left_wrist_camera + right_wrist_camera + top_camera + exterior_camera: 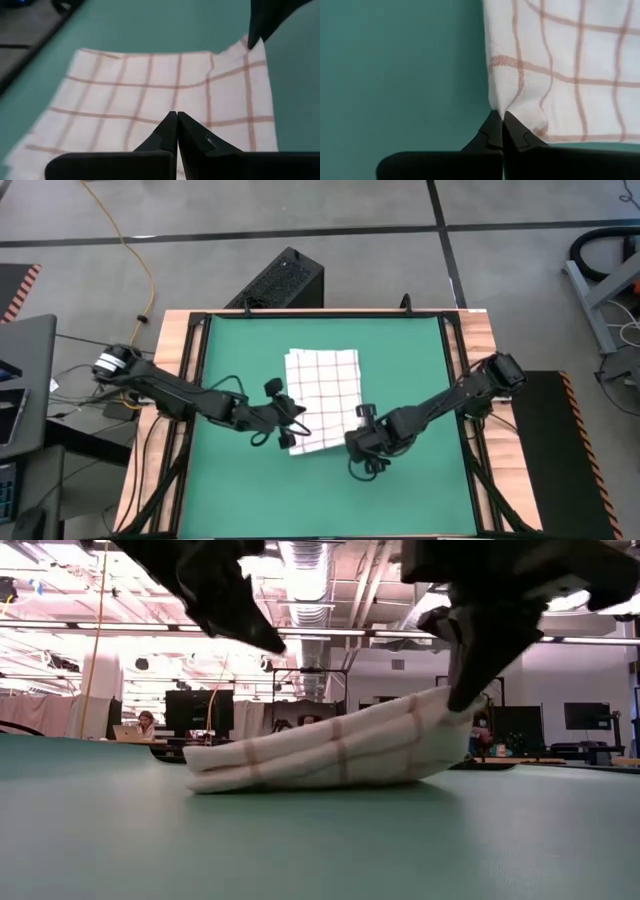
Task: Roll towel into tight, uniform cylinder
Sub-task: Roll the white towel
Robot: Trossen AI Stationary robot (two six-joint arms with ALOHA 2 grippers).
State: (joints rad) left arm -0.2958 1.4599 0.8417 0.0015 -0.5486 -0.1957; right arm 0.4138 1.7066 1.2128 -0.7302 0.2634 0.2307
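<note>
Over on the left we see the left end effector (290, 436) well above the near left corner of the towel (325, 385), its fingers pressed fully together; from its wrist view the closed tips (176, 120) sit well above the checked cloth, and from the desk-level view we can't say they have any fabric between them, since that tip (262, 637) hangs clear above the cloth. In the middle, the towel lies near the centre of the green mat (240, 490) on the desk (170, 340), white with thin red lines, folded over itself so we see layered edges at its left end (205, 768). Moving right, the right end effector (365, 448) sits at the towel's near right corner, fingers closed tight and pinching that corner of cloth (507, 102); from desk level that side of the towel (440, 705) rises off the mat up to the dark fingertips (470, 690). Far behind, a person sits at a screen (147, 723).
</note>
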